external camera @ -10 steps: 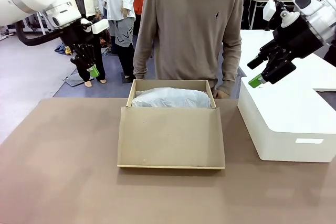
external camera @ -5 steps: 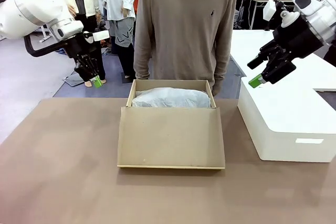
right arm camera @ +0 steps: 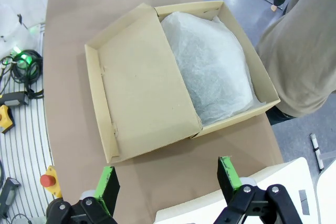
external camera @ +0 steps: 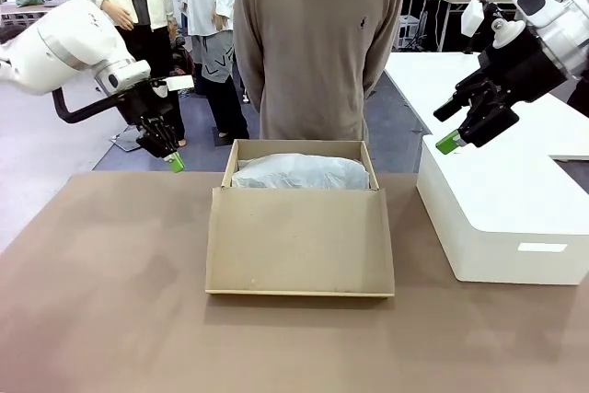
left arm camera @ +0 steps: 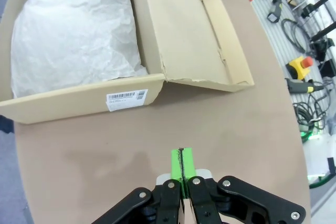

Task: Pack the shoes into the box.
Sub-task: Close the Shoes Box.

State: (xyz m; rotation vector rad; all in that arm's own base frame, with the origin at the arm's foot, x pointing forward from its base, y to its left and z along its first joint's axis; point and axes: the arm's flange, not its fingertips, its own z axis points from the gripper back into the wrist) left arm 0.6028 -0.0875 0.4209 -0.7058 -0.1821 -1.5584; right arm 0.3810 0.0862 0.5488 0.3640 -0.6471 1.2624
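The box [external camera: 227, 165] stands open in the middle of the table, its flap lid [external camera: 299, 241] lying flat toward me. Crumpled white tissue paper [external camera: 299, 172] covers its inside. The shoes are hidden. My left gripper [external camera: 173, 163] hangs shut and empty over the table's far left, left of the box. In its wrist view the left gripper [left arm camera: 182, 163] has its pads pressed together, with the box [left arm camera: 79, 100] ahead. My right gripper [external camera: 446, 126] is open and empty, high above the white box; in its wrist view the right gripper [right arm camera: 168, 179] looks down on the box [right arm camera: 142, 87].
A larger white box [external camera: 497, 218] sits at the table's right side. A person in a beige sweater [external camera: 317, 43] stands at the far edge just behind the cardboard box, arms drawn back. Bare tabletop [external camera: 101, 301] lies left of and in front of the box.
My left gripper has come down and to the right, toward the table's far left. The person's hands have left the box's far edge. The right arm has not moved.
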